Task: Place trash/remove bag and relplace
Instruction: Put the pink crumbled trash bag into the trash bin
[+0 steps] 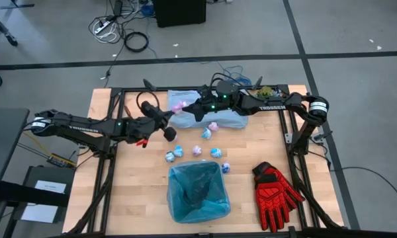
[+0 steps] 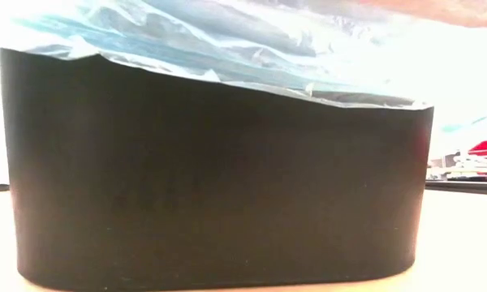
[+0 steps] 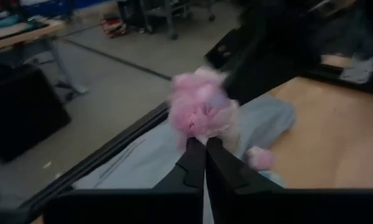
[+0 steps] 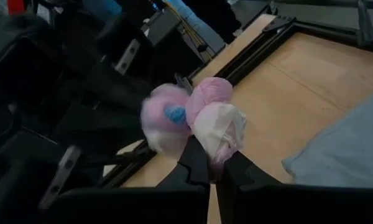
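**Both claws pinched on paper wads at the far side of the table**

The left arm reached in from the table's left edge, and the left gripper [image 3: 205, 146] had its two dark fingers pressed together with no gap between them. A fuzzy pink wad [image 3: 201, 107] sat right at their tips, seemingly nipped there, though blur made the contact hard to confirm. Behind it lay the pale grey-blue plastic bag [image 3: 143, 155], spread flat on the wood near the table's far edge, with a second small pink wad [image 3: 259, 158] resting on it.

Nearer the middle of the table, loose wads [image 1: 197, 151] in pink, light blue and white were scattered on the bare wood, between the grey-blue bag and the bin. The bin [image 2: 211, 170], a dark oval tub, stood at the near edge, lined with the bright cyan bag [image 1: 197, 190], whose crinkled rim folded over the top. None of the scattered wads touched the bin.

The right arm stretched across the far edge from the right, and the right gripper [image 4: 212, 163] was closed on a cluster of wads [image 4: 202, 118]: pink, white, and one with a blue spot, held above the left end of the grey-blue bag.

A red and black glove [image 1: 276, 194] lay on the table to the right of the bin, well apart from both claws.
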